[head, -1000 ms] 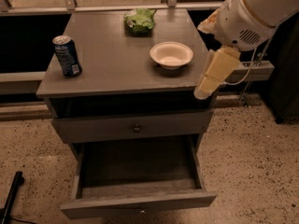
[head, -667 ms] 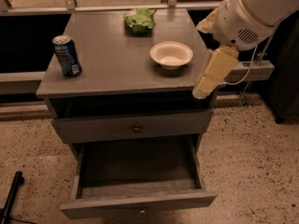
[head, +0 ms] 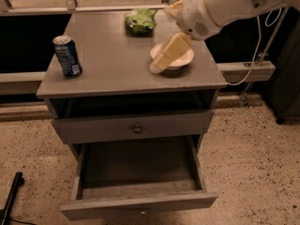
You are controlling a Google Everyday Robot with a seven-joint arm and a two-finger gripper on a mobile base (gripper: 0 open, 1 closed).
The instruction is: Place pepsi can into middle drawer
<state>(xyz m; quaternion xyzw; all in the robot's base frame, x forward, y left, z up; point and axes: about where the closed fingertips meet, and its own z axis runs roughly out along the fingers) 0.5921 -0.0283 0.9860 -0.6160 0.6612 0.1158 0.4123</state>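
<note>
The pepsi can [head: 68,55], blue with a silver top, stands upright on the left side of the grey cabinet top [head: 112,64]. The middle drawer [head: 138,204] is pulled open below, its plain board box empty. My gripper [head: 168,54], cream-coloured on a white arm, hangs over the right side of the top, just in front of the white bowl [head: 185,59]. It is well right of the can and holds nothing that I can see.
A green lettuce [head: 140,18] lies at the back of the top. The upper drawer [head: 136,128] with a small round knob is shut. A white cable [head: 253,64] hangs at the right. A black pole [head: 10,198] lies at the lower left on the speckled floor.
My gripper has moved left from beyond the cabinet's right edge to over the top, in front of the bowl. The can, the bowl and the drawer have not moved.
</note>
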